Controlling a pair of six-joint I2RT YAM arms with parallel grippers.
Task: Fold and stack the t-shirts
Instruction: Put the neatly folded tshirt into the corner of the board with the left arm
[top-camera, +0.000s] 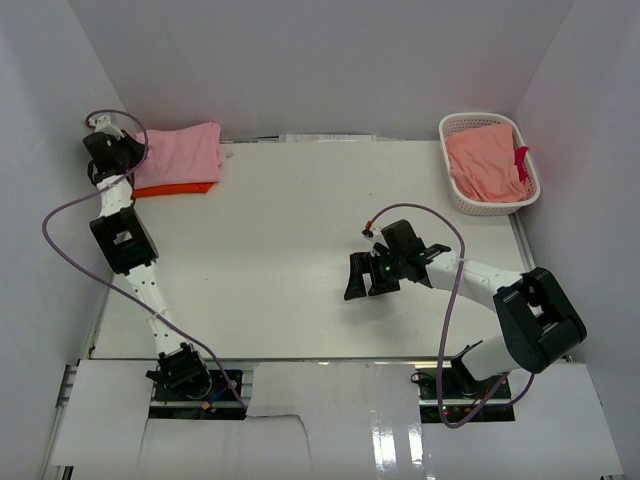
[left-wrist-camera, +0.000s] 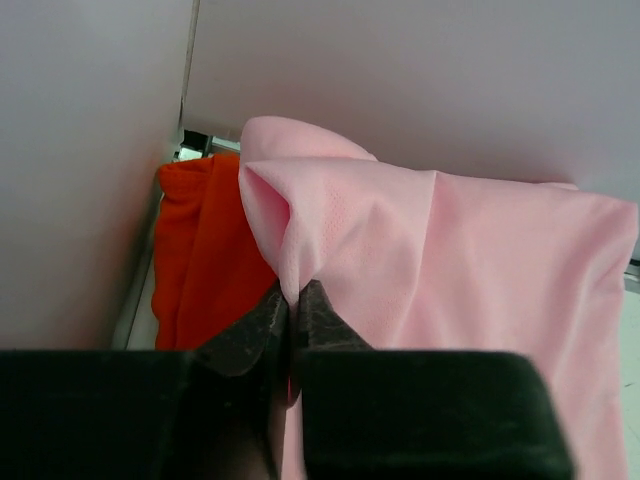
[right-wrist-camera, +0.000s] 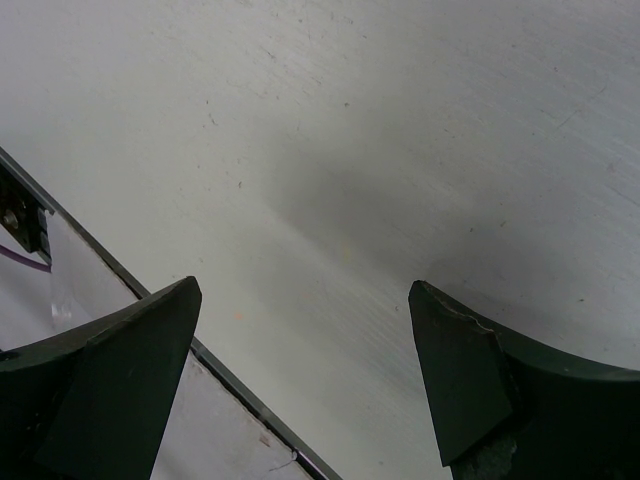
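At the far left corner of the table, a folded light pink t-shirt (top-camera: 185, 152) lies on top of a bright orange t-shirt (top-camera: 175, 189), whose edge shows beneath it. My left gripper (top-camera: 132, 160) sits at the stack's left edge. In the left wrist view it (left-wrist-camera: 293, 295) is shut on a raised fold of the pink t-shirt (left-wrist-camera: 450, 270), with the orange t-shirt (left-wrist-camera: 205, 260) showing to the left. My right gripper (top-camera: 368, 285) stands open over bare table right of centre. The right wrist view shows nothing between the right gripper's (right-wrist-camera: 303, 290) fingers.
A white lattice basket (top-camera: 470, 205) at the far right corner holds salmon-coloured cloth (top-camera: 490, 165) with a red bit beside it. White walls close in the back and both sides. The table's near edge (right-wrist-camera: 230, 375) runs just below the right gripper.
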